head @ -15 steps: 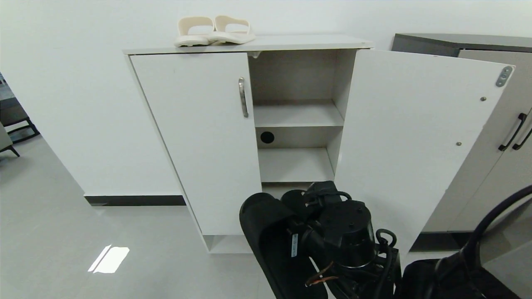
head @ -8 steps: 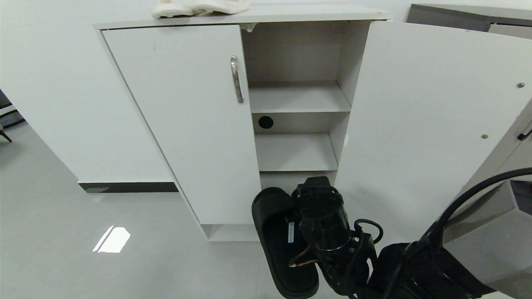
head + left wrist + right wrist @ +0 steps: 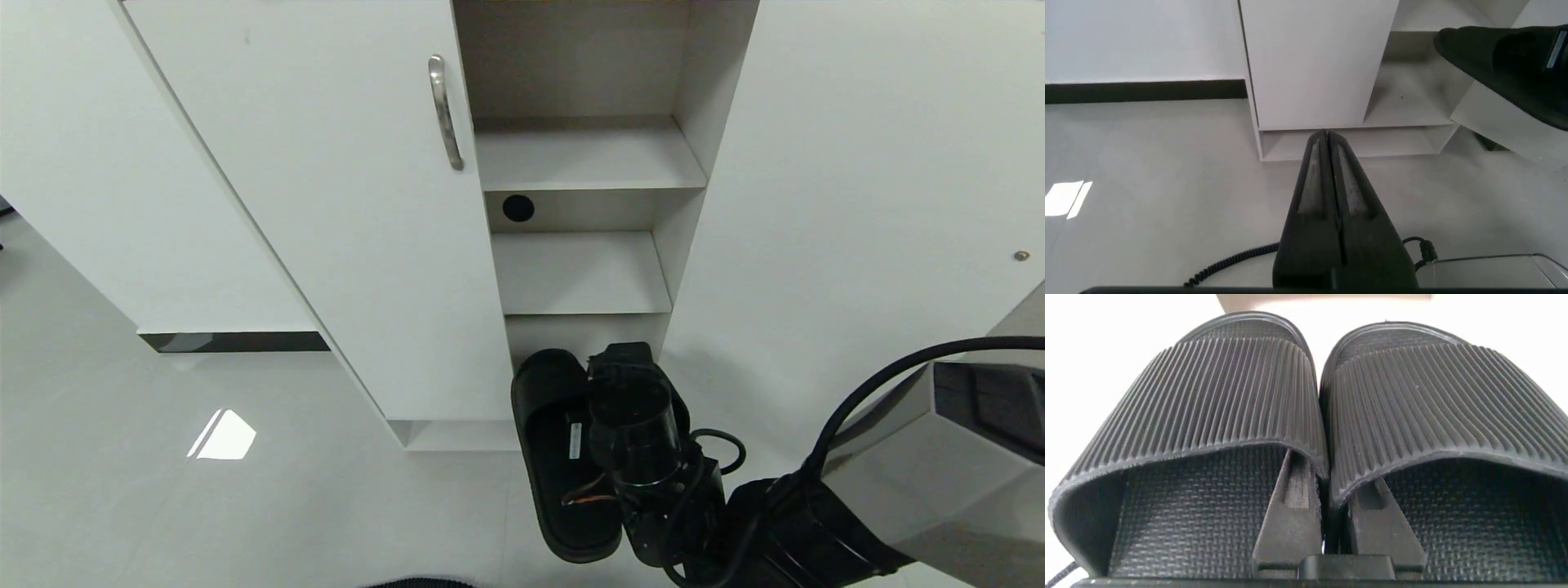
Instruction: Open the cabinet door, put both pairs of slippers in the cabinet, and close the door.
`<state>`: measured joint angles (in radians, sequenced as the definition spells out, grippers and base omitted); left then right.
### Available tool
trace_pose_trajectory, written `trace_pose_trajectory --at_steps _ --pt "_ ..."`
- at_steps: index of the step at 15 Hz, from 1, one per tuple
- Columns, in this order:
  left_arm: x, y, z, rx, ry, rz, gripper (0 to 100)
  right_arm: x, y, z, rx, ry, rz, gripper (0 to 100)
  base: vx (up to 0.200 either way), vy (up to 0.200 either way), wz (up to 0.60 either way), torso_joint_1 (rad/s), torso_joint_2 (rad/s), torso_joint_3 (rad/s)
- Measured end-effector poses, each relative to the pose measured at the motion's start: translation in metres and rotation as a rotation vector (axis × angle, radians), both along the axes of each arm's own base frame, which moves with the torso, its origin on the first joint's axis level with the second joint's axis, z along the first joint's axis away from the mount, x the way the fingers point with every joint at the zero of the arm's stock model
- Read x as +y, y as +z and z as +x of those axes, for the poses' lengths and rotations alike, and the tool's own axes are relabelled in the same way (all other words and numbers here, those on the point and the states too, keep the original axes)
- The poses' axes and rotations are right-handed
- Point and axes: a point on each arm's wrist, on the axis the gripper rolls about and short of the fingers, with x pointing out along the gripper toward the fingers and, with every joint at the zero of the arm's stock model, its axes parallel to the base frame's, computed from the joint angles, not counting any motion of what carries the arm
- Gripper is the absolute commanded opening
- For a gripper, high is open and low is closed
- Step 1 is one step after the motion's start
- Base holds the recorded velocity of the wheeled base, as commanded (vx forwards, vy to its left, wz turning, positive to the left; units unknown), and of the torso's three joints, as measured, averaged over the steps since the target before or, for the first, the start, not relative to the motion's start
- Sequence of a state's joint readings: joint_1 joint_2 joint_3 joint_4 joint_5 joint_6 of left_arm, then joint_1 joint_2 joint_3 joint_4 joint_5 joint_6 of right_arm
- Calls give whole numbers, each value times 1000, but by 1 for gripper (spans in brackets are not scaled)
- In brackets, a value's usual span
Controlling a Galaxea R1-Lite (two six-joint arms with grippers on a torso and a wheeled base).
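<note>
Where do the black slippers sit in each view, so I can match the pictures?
Head view: black slippers low and central, in front of the cabinet's open side.
Left wrist view: their toe end beyond the shut left hand, at the open side.
Right wrist view: both close up, side by side, the right hand pinching their inner edges.
Shared landmark: the closed cabinet door, in the head and left wrist views.

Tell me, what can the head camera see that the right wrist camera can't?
Head view: the cabinet shelves, the closed door's handle, the open door and the floor. Right wrist view: the ribbed straps up close, with one finger of the right pincer inside each shoe. Both: the black slippers, held side by side.
</note>
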<state>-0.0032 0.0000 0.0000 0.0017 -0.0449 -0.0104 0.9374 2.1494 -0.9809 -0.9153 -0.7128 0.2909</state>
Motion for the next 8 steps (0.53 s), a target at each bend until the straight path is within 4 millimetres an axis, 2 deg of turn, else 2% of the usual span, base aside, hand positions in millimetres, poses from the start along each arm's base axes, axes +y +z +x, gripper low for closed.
trace_pose_trajectory --at_steps 4,8 --pt "0 0 0 0 0 0 0 5 -11 3 -21 -6 -17 0 0 0 0 0 0 0" --pt "0 0 0 0 0 0 0 6 -11 10 -84 -16 -24 0 0 0 0 0 0 0"
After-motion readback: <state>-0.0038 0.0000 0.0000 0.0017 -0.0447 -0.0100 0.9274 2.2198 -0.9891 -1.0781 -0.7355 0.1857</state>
